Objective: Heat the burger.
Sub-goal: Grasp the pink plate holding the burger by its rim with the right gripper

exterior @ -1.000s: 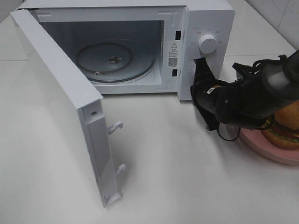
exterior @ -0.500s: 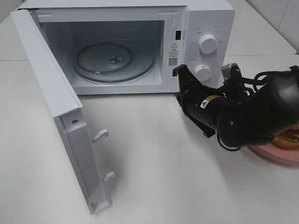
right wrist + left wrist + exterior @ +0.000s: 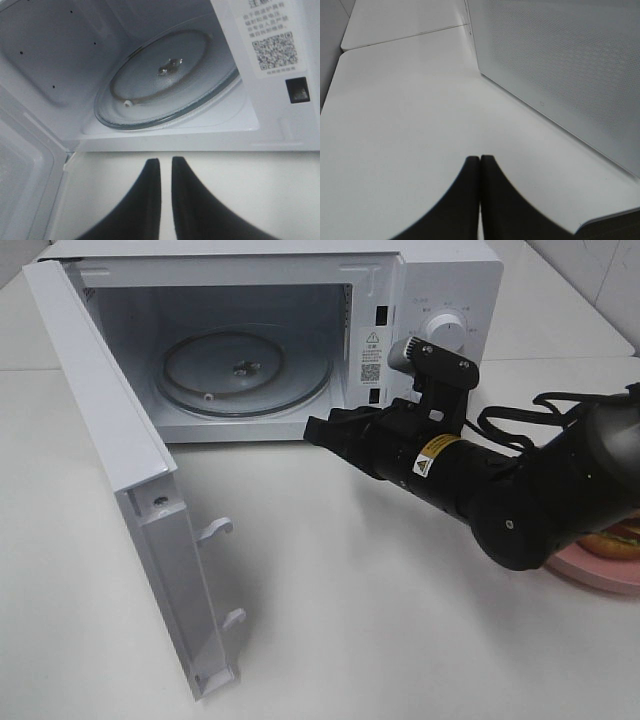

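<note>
Since the microwave door (image 3: 120, 470) hangs wide open and the turntable (image 3: 165, 80) is bare, I'd send the right gripper (image 3: 318, 430), jaws a sliver apart on nothing, over to the burger (image 3: 626, 538) on the pink plate (image 3: 600, 578), half hidden behind that arm (image 3: 540, 500) at the right. Open wide, grab the plate rim low, keep it level; left gripper (image 3: 480, 159) is pinched shut, empty

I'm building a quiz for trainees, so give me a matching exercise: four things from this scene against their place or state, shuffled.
1 microwave door
2 glass turntable
3 plate
4 left claw

A shut
B swung open
C bare, inside the microwave
D pink, right of the microwave

Pairs: 1-B, 2-C, 3-D, 4-A
</note>
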Controlling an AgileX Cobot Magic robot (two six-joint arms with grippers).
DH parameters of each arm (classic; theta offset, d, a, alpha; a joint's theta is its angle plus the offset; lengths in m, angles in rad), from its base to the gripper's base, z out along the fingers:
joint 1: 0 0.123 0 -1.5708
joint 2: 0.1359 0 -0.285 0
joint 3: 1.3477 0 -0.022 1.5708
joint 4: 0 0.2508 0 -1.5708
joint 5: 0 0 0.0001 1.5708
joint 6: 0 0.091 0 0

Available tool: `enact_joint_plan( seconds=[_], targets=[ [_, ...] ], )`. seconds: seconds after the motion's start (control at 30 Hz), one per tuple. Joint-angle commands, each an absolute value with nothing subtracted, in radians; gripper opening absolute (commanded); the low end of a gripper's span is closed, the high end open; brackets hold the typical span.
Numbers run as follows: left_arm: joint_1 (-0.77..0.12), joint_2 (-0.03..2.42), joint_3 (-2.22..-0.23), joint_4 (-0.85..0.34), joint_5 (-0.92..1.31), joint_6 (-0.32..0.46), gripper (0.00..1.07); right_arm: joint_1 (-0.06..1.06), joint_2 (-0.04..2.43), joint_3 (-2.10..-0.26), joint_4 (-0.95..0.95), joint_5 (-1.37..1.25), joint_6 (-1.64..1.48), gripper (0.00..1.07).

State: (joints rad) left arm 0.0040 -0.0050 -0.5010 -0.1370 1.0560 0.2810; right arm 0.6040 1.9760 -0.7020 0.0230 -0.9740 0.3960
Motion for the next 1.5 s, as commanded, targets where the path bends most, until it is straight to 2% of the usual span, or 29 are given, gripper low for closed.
enact_joint_plan(
  seconds=[0.03,0.2,0.37,0.83,1.0,1.23,1.43,1.5],
  targets=[
    [0.002,-0.025,-0.500,-0.140,1.042,0.278,0.00,0.609,1.966,-0.703,0.008,-0.964,0.285,0.09],
    [0.002,-0.025,-0.500,-0.140,1.042,0.278,0.00,0.603,1.952,-0.705,-0.022,-0.853,0.148,0.10],
    [0.002,-0.025,-0.500,-0.140,1.042,0.278,0.00,0.602,1.878,-0.705,-0.067,-0.597,-0.022,0.12],
    [0.002,-0.025,-0.500,-0.140,1.042,0.278,0.00,0.602,1.743,-0.724,-0.094,-0.121,-0.057,0.15],
    [0.002,-0.025,-0.500,-0.140,1.042,0.278,0.00,0.602,1.740,-0.858,-0.088,0.234,-0.052,0.17],
    [0.002,-0.025,-0.500,-0.140,1.042,0.278,0.00,0.602,1.740,-0.995,-0.086,0.529,0.025,0.19],
    [0.002,-0.025,-0.500,-0.140,1.042,0.278,0.00,0.602,1.740,-1.094,-0.081,0.726,0.182,0.29],
    [0.002,-0.025,-0.500,-0.140,1.042,0.278,0.00,0.602,1.740,-1.126,-0.031,0.761,0.206,0.43]
  ],
)
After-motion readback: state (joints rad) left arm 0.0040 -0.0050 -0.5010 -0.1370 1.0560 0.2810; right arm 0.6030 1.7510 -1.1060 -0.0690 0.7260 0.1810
